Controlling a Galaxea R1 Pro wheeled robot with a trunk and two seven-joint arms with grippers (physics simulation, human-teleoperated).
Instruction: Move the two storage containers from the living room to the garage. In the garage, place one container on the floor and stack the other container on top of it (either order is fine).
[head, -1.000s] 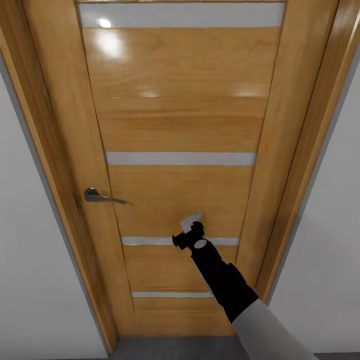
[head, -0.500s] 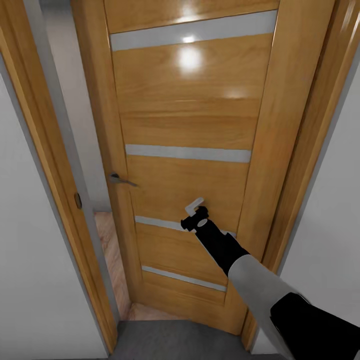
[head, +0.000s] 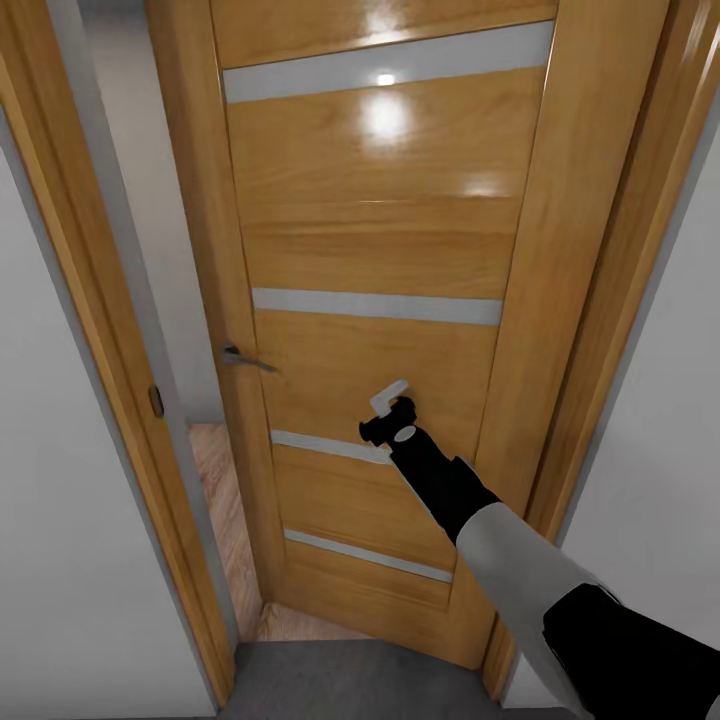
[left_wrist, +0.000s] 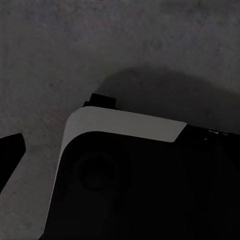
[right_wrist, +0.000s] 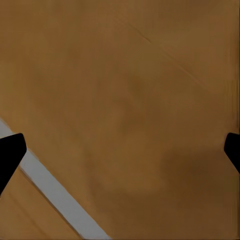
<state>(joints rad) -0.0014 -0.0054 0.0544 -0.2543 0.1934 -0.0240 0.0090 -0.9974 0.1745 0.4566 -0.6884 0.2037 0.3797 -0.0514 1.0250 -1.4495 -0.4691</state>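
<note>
door (head: 380, 260): orange-wood, glass slits, swung ajar; a second ago it sat shut in its frame, half a second ago it was already this far open, barely moved since.
gap: at 9 o'clock of the door leaf, light wood plank floor (head: 215, 480) shows through it, so living room side lies beyond, I judge.
containers: none seen here; I judge they're beyond this door, nothing carried yet.
right pincer (head: 388, 412): mine, pressed flat against the door panel near its 6 o'clock slit; right wrist view has both finger tips spread wide at the picture edges, wood between them, gripping nothing.
left pincer: can't tell how wide; left wrist view has one dark fingertip (left_wrist: 10, 155) over the grey concrete floor (left_wrist: 100, 50) and my base.
handle (head: 240, 357): lever at 9 o'clock of my pincer, untouched.
meaning: push works; gap too narrow for my base, I judge more pushing needed.
</note>
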